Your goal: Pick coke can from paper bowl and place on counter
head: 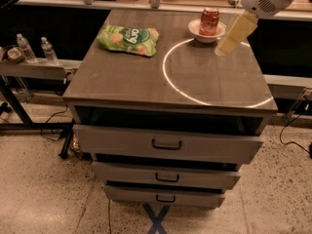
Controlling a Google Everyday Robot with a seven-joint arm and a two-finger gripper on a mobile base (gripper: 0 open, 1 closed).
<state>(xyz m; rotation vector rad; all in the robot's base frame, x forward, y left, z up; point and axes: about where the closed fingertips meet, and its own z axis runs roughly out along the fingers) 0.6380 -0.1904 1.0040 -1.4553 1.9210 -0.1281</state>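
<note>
The red coke can stands upright in the white paper bowl at the far right of the grey-brown counter. A bright ring-shaped light reflection lies on the counter in front of the bowl. My gripper hangs from the white arm at the upper right. It is just right of the bowl and a little nearer than it, above the counter. It is apart from the can and holds nothing.
A green snack bag lies at the far left of the counter. Three grey drawers stand partly pulled out below. Two water bottles stand on a low shelf at the left. A bench runs behind the counter.
</note>
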